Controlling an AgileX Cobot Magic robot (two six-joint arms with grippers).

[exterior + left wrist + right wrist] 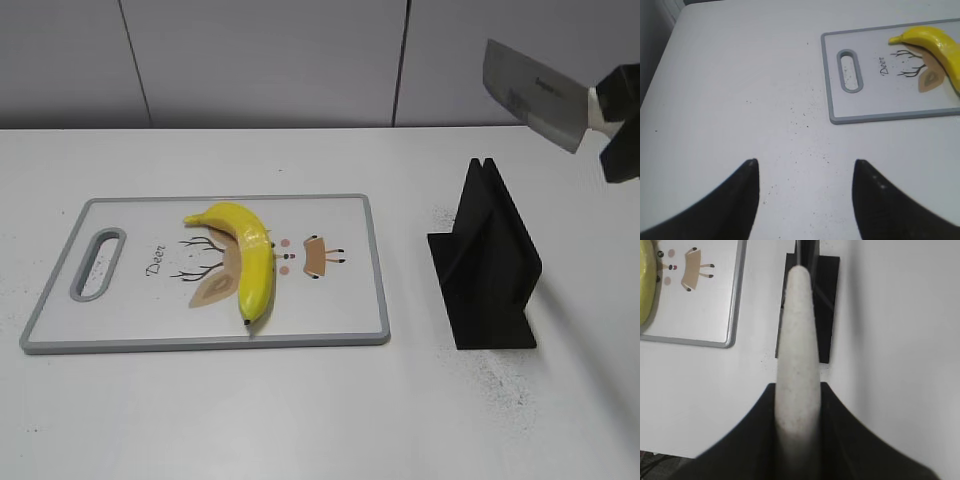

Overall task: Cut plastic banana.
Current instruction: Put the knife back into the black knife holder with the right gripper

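A yellow plastic banana lies on a white cutting board with a grey rim and a deer drawing. My right gripper is shut on the white handle of a cleaver and holds it in the air at the upper right, above the black knife stand. My left gripper is open and empty over bare table left of the board. The banana's end shows at the top right of the left wrist view. The left gripper does not show in the exterior view.
The black knife stand stands on the white table to the right of the board, under the cleaver. The board's handle slot is at its left end. A grey wall runs behind the table.
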